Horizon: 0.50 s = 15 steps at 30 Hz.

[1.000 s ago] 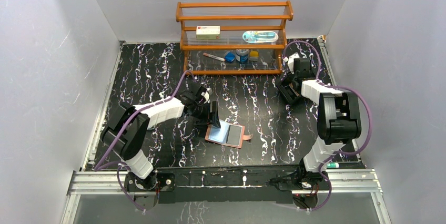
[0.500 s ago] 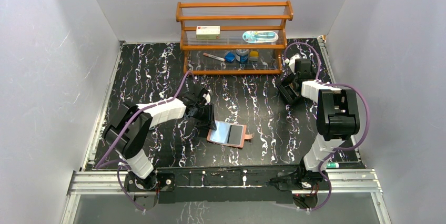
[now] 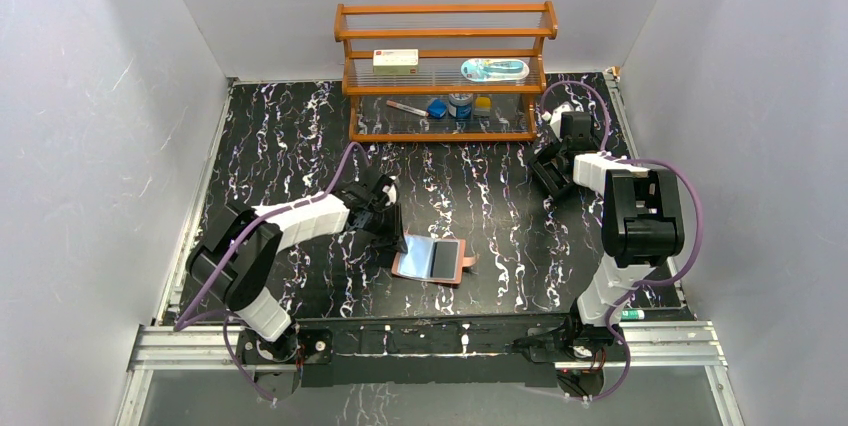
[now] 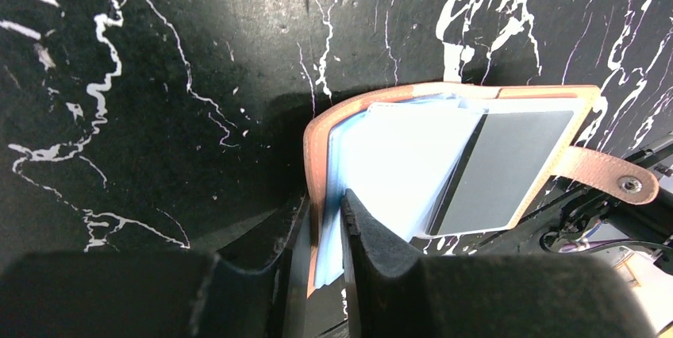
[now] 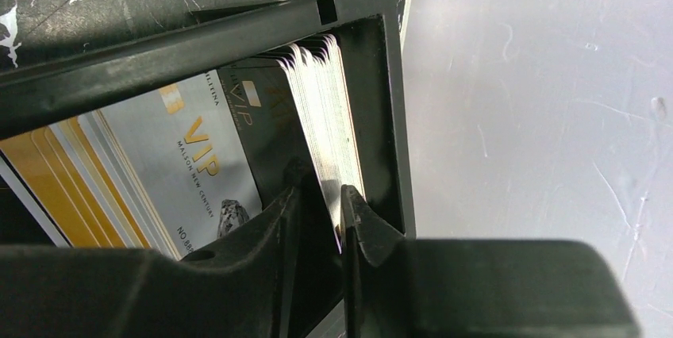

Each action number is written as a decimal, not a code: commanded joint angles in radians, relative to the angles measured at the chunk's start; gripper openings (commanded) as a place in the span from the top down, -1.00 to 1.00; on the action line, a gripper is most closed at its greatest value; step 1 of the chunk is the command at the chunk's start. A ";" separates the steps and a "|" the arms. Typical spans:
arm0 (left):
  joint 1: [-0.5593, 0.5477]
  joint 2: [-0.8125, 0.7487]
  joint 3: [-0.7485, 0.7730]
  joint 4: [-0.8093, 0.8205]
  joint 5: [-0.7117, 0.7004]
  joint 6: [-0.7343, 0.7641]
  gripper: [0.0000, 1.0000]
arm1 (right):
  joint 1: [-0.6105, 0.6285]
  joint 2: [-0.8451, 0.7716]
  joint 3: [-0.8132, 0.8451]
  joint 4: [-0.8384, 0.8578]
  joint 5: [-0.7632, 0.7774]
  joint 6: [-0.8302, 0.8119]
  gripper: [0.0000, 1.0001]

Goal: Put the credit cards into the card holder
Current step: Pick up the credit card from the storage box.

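Card holder (image 3: 432,259) lies open on counter (image 3: 280,136), lower centre of top view: tan cover, bluish sleeves, snap tab at right. Left gripper (image 4: 325,223), nearly closed, pinches its left cover edge, likely to steady it. Right gripper (image 5: 321,195), jaws narrow, clamps credit cards (image 5: 325,100) standing in black tray (image 5: 381,116) at right, probably to extract one.
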 commanded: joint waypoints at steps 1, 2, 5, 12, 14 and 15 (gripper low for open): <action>-0.007 -0.052 -0.032 -0.020 -0.014 -0.028 0.68 | -0.006 -0.034 0.021 0.033 0.013 0.007 0.42; -0.007 -0.046 -0.033 -0.018 -0.008 -0.032 0.67 | -0.006 -0.035 0.022 0.031 0.014 0.007 0.47; -0.007 -0.042 -0.036 -0.015 0.002 -0.035 0.66 | -0.008 -0.035 0.023 0.025 0.009 0.009 0.56; -0.007 -0.069 -0.051 -0.016 -0.010 -0.039 0.63 | -0.008 -0.080 0.076 -0.072 -0.026 0.056 0.61; -0.007 -0.070 -0.048 -0.019 -0.017 -0.045 0.62 | -0.008 -0.089 0.087 -0.100 -0.040 0.070 0.67; -0.007 -0.071 -0.047 -0.022 -0.021 -0.046 0.62 | -0.008 -0.094 0.092 -0.114 -0.048 0.078 0.69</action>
